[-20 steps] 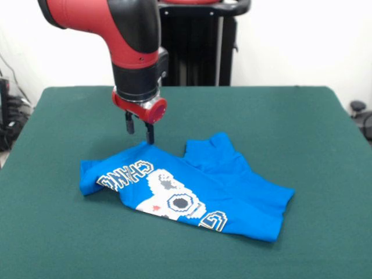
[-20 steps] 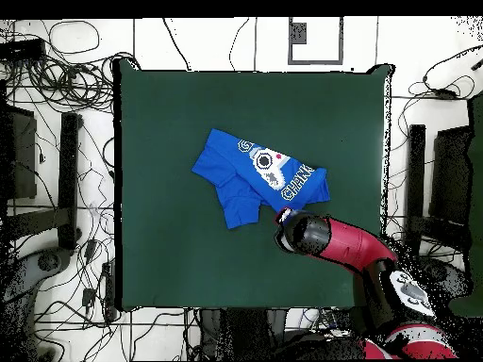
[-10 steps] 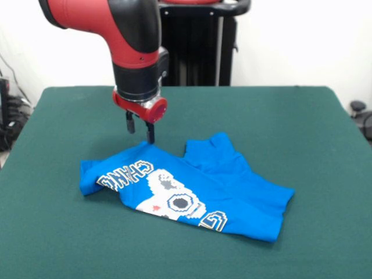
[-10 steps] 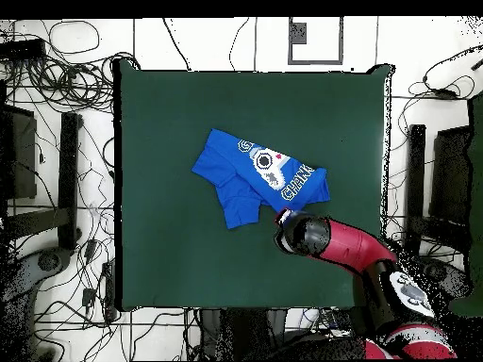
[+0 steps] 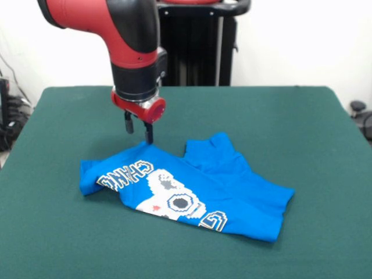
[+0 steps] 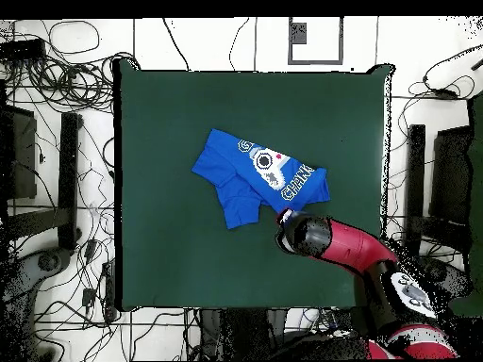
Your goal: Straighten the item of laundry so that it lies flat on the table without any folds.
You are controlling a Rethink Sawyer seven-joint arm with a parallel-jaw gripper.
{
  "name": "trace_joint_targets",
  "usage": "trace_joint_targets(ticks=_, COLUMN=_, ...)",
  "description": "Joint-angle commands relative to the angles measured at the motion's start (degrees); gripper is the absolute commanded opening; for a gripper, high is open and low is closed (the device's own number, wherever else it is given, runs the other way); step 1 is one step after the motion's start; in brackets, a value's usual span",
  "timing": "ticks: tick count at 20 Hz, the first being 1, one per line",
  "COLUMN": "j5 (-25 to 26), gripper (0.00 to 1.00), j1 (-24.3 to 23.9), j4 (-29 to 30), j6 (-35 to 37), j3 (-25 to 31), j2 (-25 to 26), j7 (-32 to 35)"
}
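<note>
The item of laundry (image 5: 192,189) is a bright blue T-shirt, lying folded and rumpled with its white, black and grey graphic up. It rests near the middle of the table (image 5: 279,122) and shows in the overhead view as the shirt (image 6: 259,176) on the table (image 6: 170,123). My gripper (image 5: 138,129) hangs just above the shirt's far edge by the lettering, open, with nothing between its two dark fingers. From above, the arm's wrist covers the gripper next to the shirt's corner.
Bare green cloth surrounds the shirt on all sides. Beyond the table edges the floor holds cables (image 6: 66,66) and dark stands (image 6: 68,179). The red arm (image 6: 354,250) reaches in over the table's edge on the robot's side.
The gripper has not moved; the shirt lies as before.
</note>
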State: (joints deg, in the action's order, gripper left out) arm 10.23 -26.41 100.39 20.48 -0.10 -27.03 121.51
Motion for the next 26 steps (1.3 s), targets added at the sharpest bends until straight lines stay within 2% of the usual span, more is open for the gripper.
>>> trace_joint_targets(ticks=1, j5=1.84, gripper=1.0, j1=0.39, j4=3.17, j6=-3.12, j3=5.36, j2=1.85, j7=2.26)
trace_joint_targets(ticks=16, j5=2.76, gripper=1.0, j1=0.9, j4=4.22, j6=-7.44, j3=5.28, j2=2.97, j7=3.62)
trace_joint_targets(ticks=26, j5=2.35, gripper=1.0, j1=0.83, j4=3.27, j6=-5.65, j3=5.39, j2=2.97, j7=3.24)
